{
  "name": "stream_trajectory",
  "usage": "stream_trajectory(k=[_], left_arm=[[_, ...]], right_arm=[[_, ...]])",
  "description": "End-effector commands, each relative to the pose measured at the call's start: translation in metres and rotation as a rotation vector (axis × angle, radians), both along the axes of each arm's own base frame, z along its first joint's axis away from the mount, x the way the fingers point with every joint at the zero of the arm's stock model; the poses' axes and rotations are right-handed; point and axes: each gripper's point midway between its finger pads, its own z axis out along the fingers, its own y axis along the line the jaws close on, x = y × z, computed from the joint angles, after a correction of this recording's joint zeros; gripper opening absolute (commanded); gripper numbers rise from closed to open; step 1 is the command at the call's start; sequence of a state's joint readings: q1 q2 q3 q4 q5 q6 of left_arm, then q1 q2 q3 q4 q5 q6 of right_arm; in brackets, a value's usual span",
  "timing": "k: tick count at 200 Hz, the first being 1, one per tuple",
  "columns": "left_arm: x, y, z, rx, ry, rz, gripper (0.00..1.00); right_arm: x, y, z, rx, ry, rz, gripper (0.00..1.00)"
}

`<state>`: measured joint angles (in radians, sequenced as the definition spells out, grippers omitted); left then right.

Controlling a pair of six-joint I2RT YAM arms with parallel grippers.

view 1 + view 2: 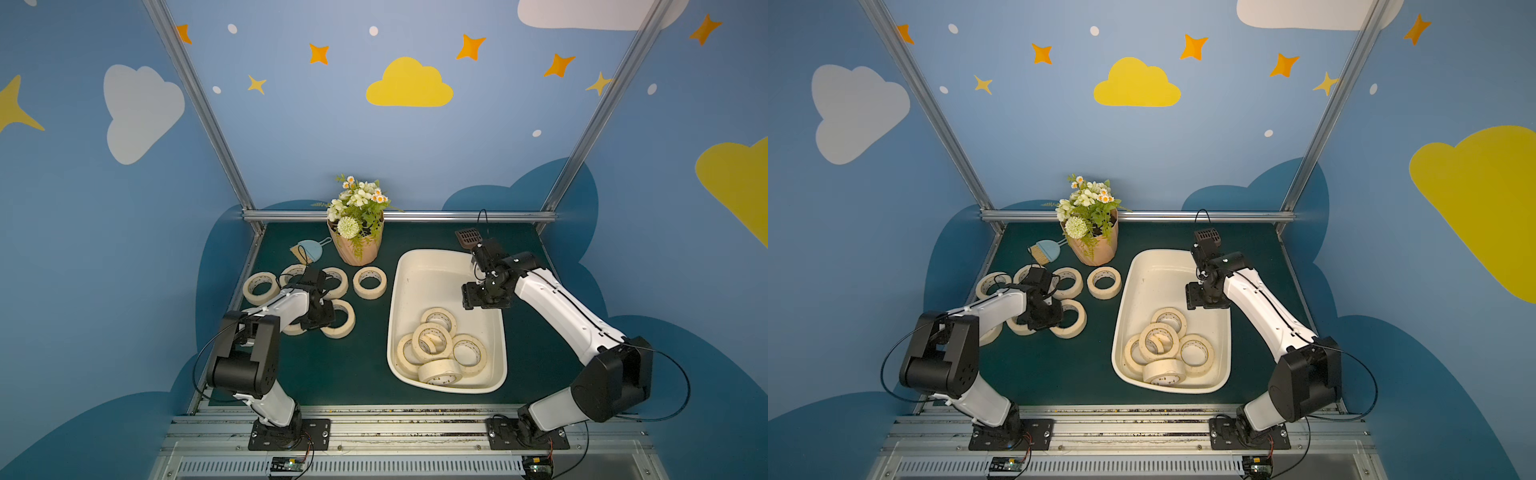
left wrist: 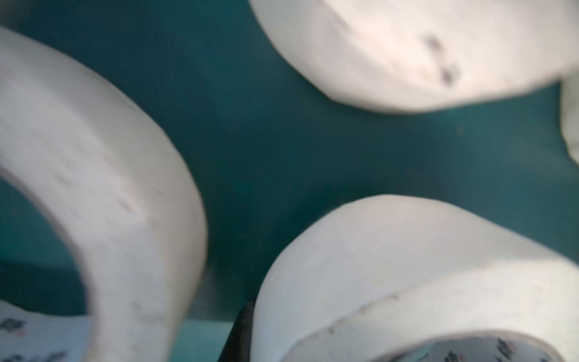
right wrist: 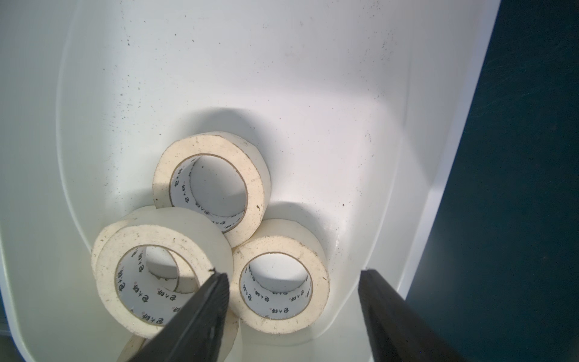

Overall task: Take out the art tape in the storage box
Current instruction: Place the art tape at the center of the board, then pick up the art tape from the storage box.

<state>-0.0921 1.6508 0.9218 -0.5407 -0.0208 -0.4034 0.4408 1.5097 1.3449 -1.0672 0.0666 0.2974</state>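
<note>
Green mat [image 1: 370, 332] open between storage box [image 1: 390, 328] and art tape [image 1: 370, 282]

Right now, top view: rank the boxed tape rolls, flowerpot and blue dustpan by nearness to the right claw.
1. Tape rolls, in the storage box under the right claw.
2. Flowerpot, back centre.
3. Blue dustpan, back left.

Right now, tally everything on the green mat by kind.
Cream masking-tape rolls inside the off-white plastic storage box: 5
Same rolls out on the green mat: 7, one mostly hidden
Storage box: 1
Ribbed tan flowerpot: 1
Blue dustpan with brush: 1
Dark slotted piece: 1
Total: 16
</note>
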Motion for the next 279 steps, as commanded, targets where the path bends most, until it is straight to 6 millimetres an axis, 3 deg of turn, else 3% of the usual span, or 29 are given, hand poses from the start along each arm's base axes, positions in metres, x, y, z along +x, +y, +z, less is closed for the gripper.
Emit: stream_trajectory(k=[1,49,98,138,163,186,220,239,279], left_arm=[[0.004,0.013,-0.001,0.024,0.003,0.014,0.04],[0.005,0.023,-0.006,0.035,0.014,0.039,0.05],[0.004,0.025,-0.005,0.042,0.02,0.04,0.42],[0.003,0.026,0.008,0.047,-0.004,0.041,0.7],[0.006,0.02,0.034,0.043,-0.071,0.023,0.77],[0.012,0.002,0.066,0.018,-0.163,-0.031,0.77],[0.018,-0.041,0.105,-0.093,-0.279,-0.116,0.77],[0.019,-0.066,0.121,-0.098,-0.317,-0.194,0.78],[0.024,-0.13,0.149,-0.102,-0.38,-0.38,0.78]], right_arm=[[-0.016,0.004,-0.009,-0.003,0.053,0.036,0.71],[-0.039,0.037,-0.032,0.01,0.123,0.127,0.71],[-0.056,0.08,-0.051,0.084,0.183,0.202,0.7],[-0.057,0.088,-0.07,0.075,0.218,0.193,0.69],[-0.056,0.088,-0.078,0.068,0.234,0.184,0.67],[-0.057,0.089,-0.085,0.058,0.248,0.185,0.65],[-0.057,0.085,-0.087,0.037,0.248,0.176,0.47],[-0.055,0.079,-0.08,0.008,0.229,0.166,0.43],[-0.022,0.069,-0.044,-0.082,0.103,0.174,0.03]])
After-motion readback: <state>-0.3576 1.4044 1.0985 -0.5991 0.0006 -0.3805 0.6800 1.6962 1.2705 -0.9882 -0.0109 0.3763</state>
